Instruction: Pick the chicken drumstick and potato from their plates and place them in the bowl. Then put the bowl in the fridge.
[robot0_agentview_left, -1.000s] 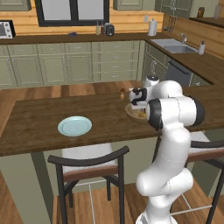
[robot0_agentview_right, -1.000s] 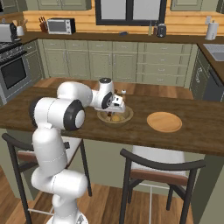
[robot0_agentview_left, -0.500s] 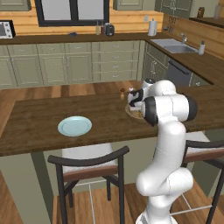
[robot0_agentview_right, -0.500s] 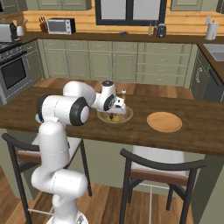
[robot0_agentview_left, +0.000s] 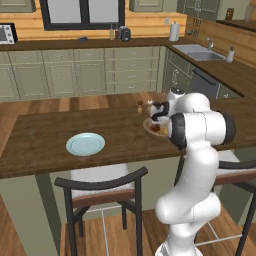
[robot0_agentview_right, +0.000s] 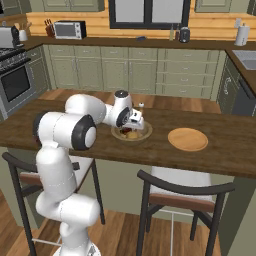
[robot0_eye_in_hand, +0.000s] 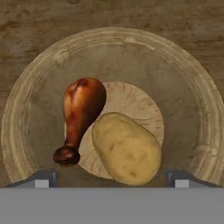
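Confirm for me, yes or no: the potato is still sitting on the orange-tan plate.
No: in the hand view the potato lies inside the bowl beside the chicken drumstick, and the orange-tan plate holds nothing.

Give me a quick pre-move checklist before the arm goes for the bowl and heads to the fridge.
1. Chicken drumstick inside the bowl: ok.
2. Potato inside the bowl, touching the drumstick: ok.
3. Both plates emptied, the blue-green plate and the orange plate: ok.
4. Gripper open and holding nothing, tips spread above the bowl: ok.
5. Gripper set on the bowl's rim for a grasp: not ok, it sits over the food.
6. Fridge door open and path clear: cannot tell.
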